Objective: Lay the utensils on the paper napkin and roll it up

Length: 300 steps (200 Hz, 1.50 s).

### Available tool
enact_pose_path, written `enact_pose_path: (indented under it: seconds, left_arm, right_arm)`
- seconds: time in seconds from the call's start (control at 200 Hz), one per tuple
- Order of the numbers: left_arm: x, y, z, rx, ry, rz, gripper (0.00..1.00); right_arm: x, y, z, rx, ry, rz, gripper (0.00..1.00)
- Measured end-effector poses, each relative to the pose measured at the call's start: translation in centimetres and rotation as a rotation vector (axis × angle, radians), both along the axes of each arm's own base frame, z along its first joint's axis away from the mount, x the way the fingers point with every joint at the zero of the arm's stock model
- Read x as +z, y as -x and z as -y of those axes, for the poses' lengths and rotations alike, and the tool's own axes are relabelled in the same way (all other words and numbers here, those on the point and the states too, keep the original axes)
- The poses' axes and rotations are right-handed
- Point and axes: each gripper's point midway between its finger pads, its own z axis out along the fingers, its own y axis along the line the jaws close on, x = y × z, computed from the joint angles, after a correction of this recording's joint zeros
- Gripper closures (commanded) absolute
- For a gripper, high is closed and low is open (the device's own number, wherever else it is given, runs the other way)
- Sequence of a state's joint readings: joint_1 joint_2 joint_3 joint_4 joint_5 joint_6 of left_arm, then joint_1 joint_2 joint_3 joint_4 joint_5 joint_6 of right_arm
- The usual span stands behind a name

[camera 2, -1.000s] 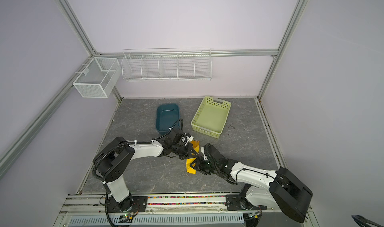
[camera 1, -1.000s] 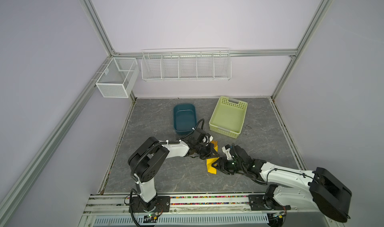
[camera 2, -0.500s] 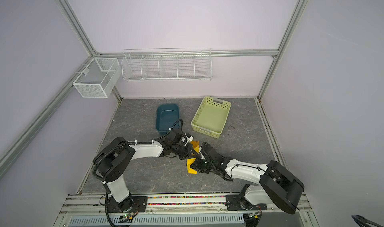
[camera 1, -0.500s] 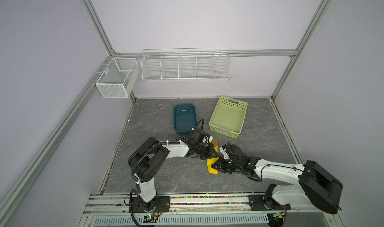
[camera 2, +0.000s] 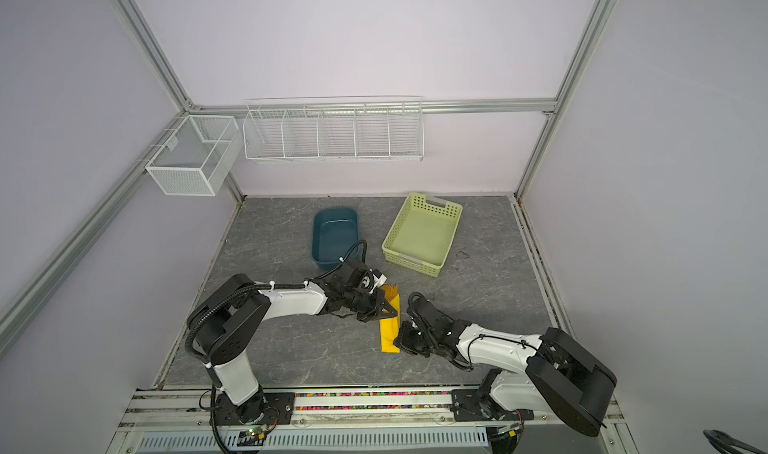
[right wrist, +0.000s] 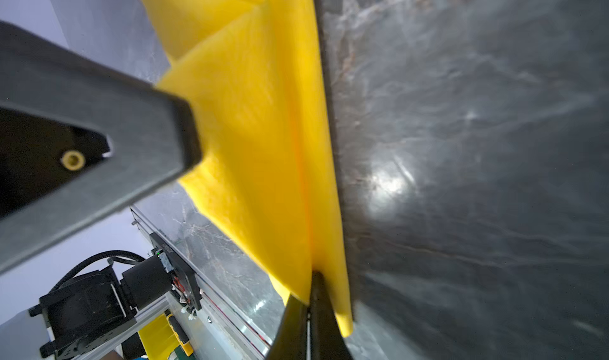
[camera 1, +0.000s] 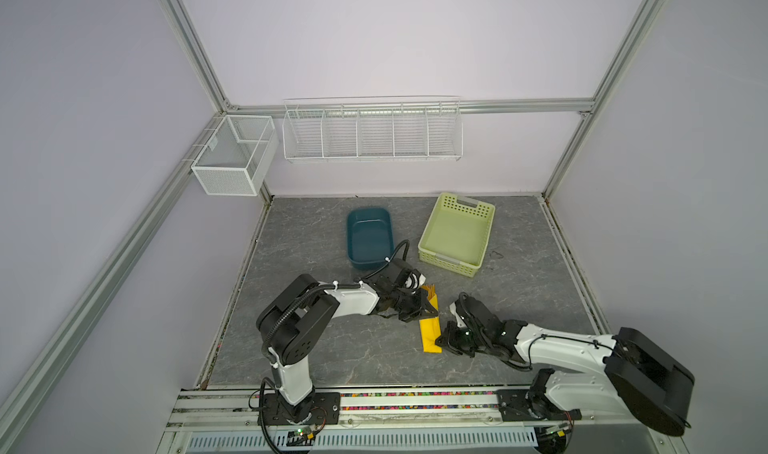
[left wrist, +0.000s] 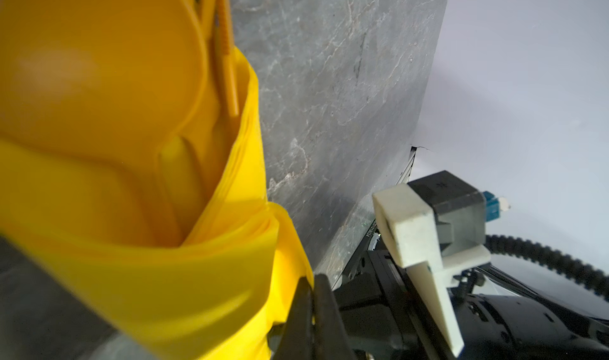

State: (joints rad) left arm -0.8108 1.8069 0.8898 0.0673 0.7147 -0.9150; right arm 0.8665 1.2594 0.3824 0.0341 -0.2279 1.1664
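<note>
Near the green basket (camera 1: 451,261), the paper napkin (camera 1: 430,336) wraps the utensils (left wrist: 99,78); left gripper (camera 1: 429,311) and right gripper (camera 1: 441,342) each pinch it.

From my station I see a grey marble-patterned tabletop (camera 1: 316,240). On it, at 11 o'clock from its middle, sits a dark teal rounded plastic tub (camera 1: 369,240), and at 1 o'clock a pale green perforated plastic basket (camera 1: 449,263). The two stand near each other but apart. A long white wire rack with dividers (camera 1: 372,136) hangs on the back wall at 12 o'clock. A white mesh metal box (camera 1: 232,161) hangs from the frame rail at 10 o'clock.
</note>
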Motion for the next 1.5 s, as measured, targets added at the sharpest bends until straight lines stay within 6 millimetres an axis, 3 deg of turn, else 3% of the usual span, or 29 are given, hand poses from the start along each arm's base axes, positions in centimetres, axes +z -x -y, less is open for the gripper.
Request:
enact_pose_path:
  seconds: [0.085, 0.22, 0.38, 0.54, 0.64, 0.785, 1.105, 1.5]
  left_arm:
    - [-0.2, 0.1, -0.2, -0.001, -0.014, -0.001, 0.99]
    - [0.0, -0.1, -0.1, -0.011, -0.031, 0.009, 0.86]
    - [2.2, -2.3, 0.6, -0.018, -0.045, 0.089, 0.78]
    - [5.4, -5.3, 1.6, -0.043, -0.075, 0.217, 0.79]
    - [6.1, -6.7, 2.3, -0.078, -0.106, 0.268, 0.84]
    - [4.2, -6.8, 2.5, -0.147, -0.171, 0.259, 0.91]
    - [-1.6, -3.8, 1.6, -0.275, -0.346, 0.186, 0.98]
    - [-3.0, -5.0, -0.2, -0.255, -0.475, 0.247, 1.0]
  right_arm:
    - [-0.2, 0.0, 0.1, 0.003, 0.008, -0.001, 0.94]
    - [-0.3, 0.0, 0.0, 0.012, 0.009, 0.003, 0.94]
    - [-0.4, 0.1, 0.0, 0.021, 0.011, 0.009, 0.94]
    - [-0.4, 0.1, -0.1, 0.045, 0.018, 0.017, 0.94]
    - [-0.4, 0.2, -0.3, 0.063, 0.02, 0.019, 0.94]
    - [-0.4, 0.4, -0.3, 0.078, 0.02, 0.021, 0.94]
    - [-0.4, 0.5, -0.3, 0.098, 0.022, 0.024, 0.94]
    - [-0.3, 0.8, -0.1, 0.106, 0.035, 0.016, 0.94]
